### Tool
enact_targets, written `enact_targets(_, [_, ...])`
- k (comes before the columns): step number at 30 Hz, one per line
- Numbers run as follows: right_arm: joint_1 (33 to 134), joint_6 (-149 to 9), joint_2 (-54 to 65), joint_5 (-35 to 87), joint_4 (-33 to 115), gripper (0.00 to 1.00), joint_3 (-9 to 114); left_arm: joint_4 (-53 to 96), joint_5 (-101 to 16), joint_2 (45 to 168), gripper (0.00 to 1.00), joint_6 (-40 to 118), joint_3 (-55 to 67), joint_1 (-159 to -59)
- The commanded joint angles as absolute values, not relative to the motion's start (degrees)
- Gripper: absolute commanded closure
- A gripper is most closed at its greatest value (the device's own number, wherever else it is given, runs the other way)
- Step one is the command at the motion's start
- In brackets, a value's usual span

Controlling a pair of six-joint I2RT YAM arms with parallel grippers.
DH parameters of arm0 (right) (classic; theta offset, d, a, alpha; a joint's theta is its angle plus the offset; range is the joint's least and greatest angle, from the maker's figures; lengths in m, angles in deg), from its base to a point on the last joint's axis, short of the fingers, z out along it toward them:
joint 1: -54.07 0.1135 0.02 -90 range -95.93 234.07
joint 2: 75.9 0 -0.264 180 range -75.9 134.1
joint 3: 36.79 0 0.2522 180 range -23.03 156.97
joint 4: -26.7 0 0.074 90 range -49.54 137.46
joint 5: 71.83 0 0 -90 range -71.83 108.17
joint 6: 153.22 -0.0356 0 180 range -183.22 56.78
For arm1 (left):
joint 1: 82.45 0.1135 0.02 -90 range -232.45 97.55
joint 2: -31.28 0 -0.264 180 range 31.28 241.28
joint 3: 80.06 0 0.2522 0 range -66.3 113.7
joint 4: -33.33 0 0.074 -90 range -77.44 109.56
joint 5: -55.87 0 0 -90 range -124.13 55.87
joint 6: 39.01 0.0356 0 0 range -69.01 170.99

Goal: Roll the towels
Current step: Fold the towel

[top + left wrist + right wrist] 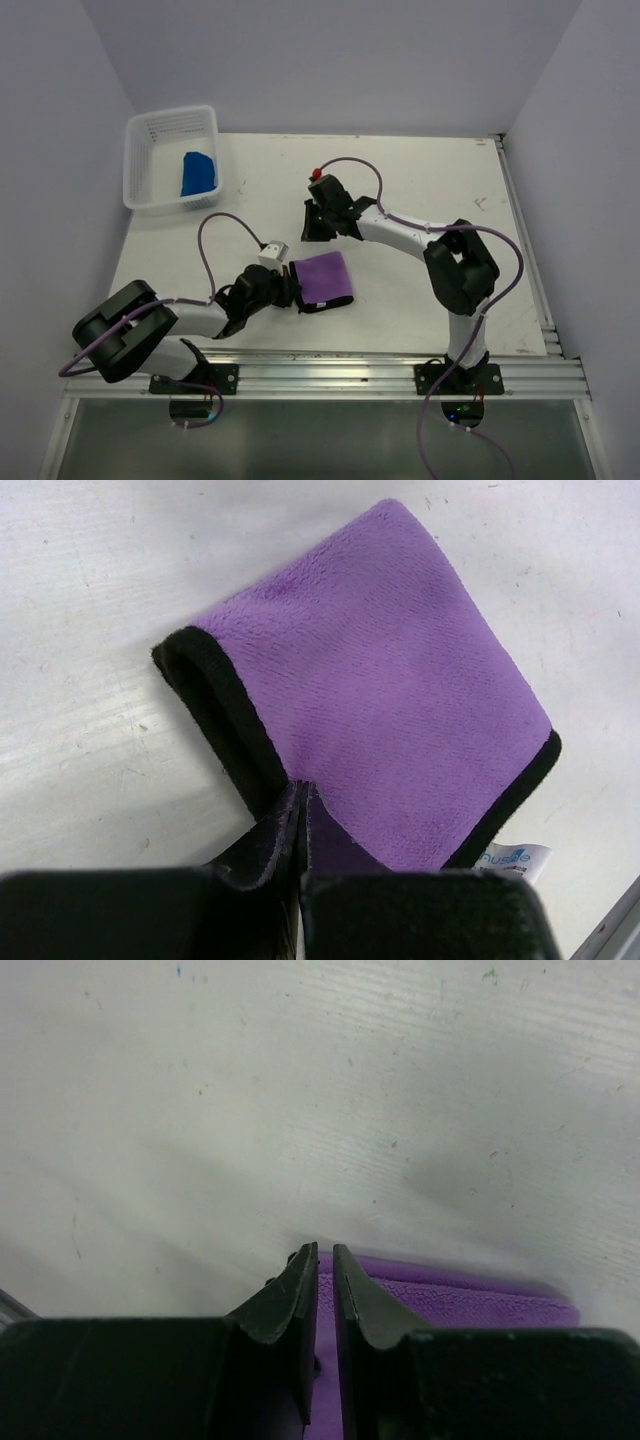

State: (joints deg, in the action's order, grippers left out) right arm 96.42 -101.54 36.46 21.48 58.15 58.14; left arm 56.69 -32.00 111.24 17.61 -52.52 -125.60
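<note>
The purple towel [327,278], folded flat between the 2 arms, is pinched at its black-trimmed edge by the closed left gripper [302,830], probably to anchor or start the roll; that arm is laid low. The right gripper [318,222], narrowly parted and empty, is held angled down near the towel's far edge. The blue towel [197,173] is seen in the basket [135,160].

Purple towel [325,280] front and centre: bright violet pile, bordered in black, with a white label [515,860] lettered in blue at its corner. Up and left of it, a vivid blue towel [197,173] in the white mesh basket [140,190]. The table [420,180] under it is off-white, faintly speckled. The left arm [190,318] and right arm [400,232] flanking it are black and white, and both trail purple cables [205,245].
</note>
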Motion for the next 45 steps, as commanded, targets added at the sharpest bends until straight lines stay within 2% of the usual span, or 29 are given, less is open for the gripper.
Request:
enact_targets(1, [96.2, -99.9, 31.4, 19.8, 60.7, 0.86, 61.3, 53.0, -31.1, 109.7, 1.0, 19.1, -52.2, -125.8])
enact_targets(7, [97.0, -102.0, 28.9, 23.1, 57.9, 1.0, 55.5, 52.7, -31.0, 109.3, 1.0, 19.4, -51.5, -125.8])
enact_targets(20, [100.0, -106.3, 28.9, 27.7, 52.1, 1.0, 49.0, 52.8, -30.4, 109.2, 1.0, 19.7, -51.2, -125.8])
enact_targets(34, [100.2, -106.9, 39.3, 27.8, 49.9, 1.0, 51.2, 52.4, -31.0, 109.3, 1.0, 19.8, -50.9, -125.8])
enact_targets(42, [99.6, -105.5, 38.5, 26.7, 53.4, 1.0, 55.3, 50.9, -30.6, 107.0, 1.0, 20.1, -51.1, -125.8])
enact_targets(45, [98.5, -104.8, 36.3, 26.3, 55.6, 0.89, 57.6, 50.4, -30.6, 106.7, 1.0, 20.3, -51.0, -125.8])
